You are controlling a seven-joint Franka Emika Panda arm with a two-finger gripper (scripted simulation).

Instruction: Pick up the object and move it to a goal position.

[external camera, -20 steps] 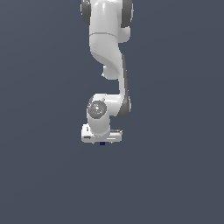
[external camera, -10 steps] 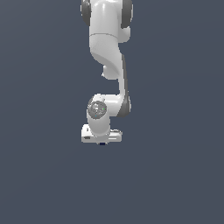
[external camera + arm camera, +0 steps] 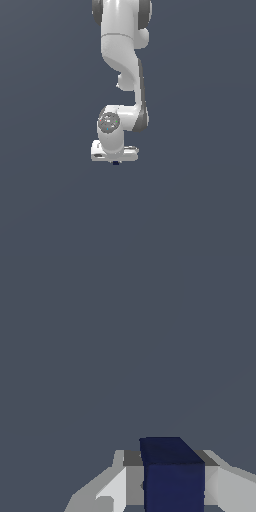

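Wrist view puts the dark navy cube point(image 3: 172, 476) squarely between the white fingers point(image 3: 114, 491) — closed against its sides — while from outside it barely peeks beneath the gripper point(image 3: 115, 159).

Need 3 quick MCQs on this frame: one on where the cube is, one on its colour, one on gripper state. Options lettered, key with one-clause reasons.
1. Where is the cube?
A. Between the gripper's fingers
B. Far off toward the exterior view's right
C. On top of the arm's upper link

2. What colour is the cube?
A. Red
B. Dark navy blue
C. Yellow

3. What is the gripper doing?
A. Open wide, nothing between the fingers
B. Out of view
C. Shut on the cube

Answers:
1 A, the wrist view shows light fingers flanking it on both sides.
2 B, both visible faces are dark navy.
3 C, the fingers sit against the cube's sides in the wrist view; the exterior view shows it just beneath the hand.
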